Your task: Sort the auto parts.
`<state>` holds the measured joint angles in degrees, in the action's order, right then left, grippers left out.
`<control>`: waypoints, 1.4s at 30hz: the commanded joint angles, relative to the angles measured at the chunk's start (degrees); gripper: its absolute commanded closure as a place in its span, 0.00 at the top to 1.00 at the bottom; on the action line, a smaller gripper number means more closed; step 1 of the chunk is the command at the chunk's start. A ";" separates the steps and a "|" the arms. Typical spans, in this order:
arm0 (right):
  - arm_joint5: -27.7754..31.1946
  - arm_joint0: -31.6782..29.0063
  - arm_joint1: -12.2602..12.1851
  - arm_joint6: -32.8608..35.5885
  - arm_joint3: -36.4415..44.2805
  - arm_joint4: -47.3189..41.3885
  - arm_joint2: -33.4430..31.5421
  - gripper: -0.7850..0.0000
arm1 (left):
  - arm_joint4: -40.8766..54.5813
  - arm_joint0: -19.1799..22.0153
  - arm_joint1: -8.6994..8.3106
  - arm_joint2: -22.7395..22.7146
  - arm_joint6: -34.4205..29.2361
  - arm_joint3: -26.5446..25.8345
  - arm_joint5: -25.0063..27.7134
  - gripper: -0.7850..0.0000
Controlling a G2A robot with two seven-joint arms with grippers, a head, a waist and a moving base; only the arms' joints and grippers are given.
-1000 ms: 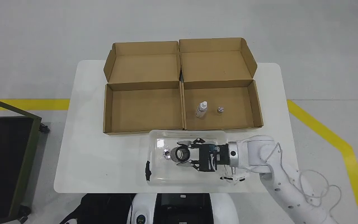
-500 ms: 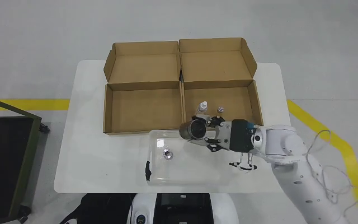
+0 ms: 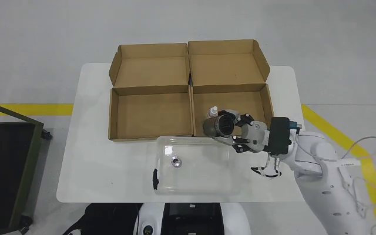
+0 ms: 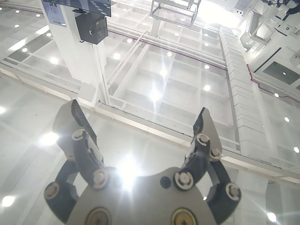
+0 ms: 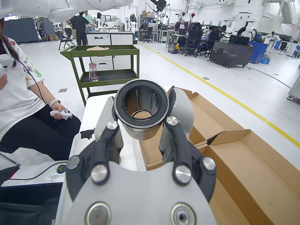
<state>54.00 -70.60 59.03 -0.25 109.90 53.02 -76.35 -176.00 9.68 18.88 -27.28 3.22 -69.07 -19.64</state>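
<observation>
1. White table (image 3: 94, 153) in a bright workshop hall carries two open cardboard boxes side by side on its far half, and a clear plastic tray (image 3: 200, 191) at its near edge
2. Right gripper (image 3: 229, 130) is closed partway, its two fingers clamped on opposite sides of a linear bearing (image 5: 141, 129). This is a short steel cylinder with a black ring at its end and a hollow bore lined with ball tracks
3. In the top view the bearing hangs over the near wall of the right box (image 3: 252, 111), at that box's near-left corner, between tray and box. It lies on its side, with the bore pointing back towards the gripper
4. Handling, as a judgement: the bearing looks solid, rigid and fairly heavy for its size. Its polished wall is probably slippery, so the grip across the middle of the barrel seems the right hold. It looks tough, but a drop could dent the cardboard or knock the small parts about
5. Right box holds a small white bottle-shaped part (image 3: 211, 113) standing near its left wall, with a small metal fitting (image 3: 231, 114) just beside it
6. Left box (image 3: 150, 114) shows its plain brown floor
7. Tray holds one small round metal part (image 3: 175, 161), lying towards its left side
8. Left gripper (image 4: 138, 108) points up at the ceiling, its fingers spread wide with nothing between them
</observation>
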 commanded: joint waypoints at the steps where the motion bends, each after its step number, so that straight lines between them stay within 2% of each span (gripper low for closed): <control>1: 0.03 -0.25 -0.04 -0.08 0.20 0.00 -0.32 0.00 | 0.00 0.00 0.00 0.00 0.00 0.00 0.00 1.00; 9: -1.03 -0.33 0.03 1.16 0.32 0.75 0.49 0.00 | 0.00 0.00 0.00 0.00 0.00 0.00 0.00 1.00; 18: -5.60 2.81 0.77 7.55 0.77 7.80 6.98 0.00 | 0.00 0.00 0.00 0.00 0.00 0.00 0.00 1.00; 28: -10.29 9.41 2.49 11.94 -3.72 10.99 15.78 0.00 | 0.00 0.00 0.00 0.00 0.00 0.00 0.00 1.00; 42: -18.06 19.78 6.07 15.43 -14.25 9.54 25.39 0.00 | 0.00 0.00 0.00 0.00 0.00 0.00 0.00 1.00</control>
<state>36.27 -51.17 64.95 15.06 96.20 62.56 -51.30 -176.00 9.68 18.88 -27.28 3.22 -69.07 -19.64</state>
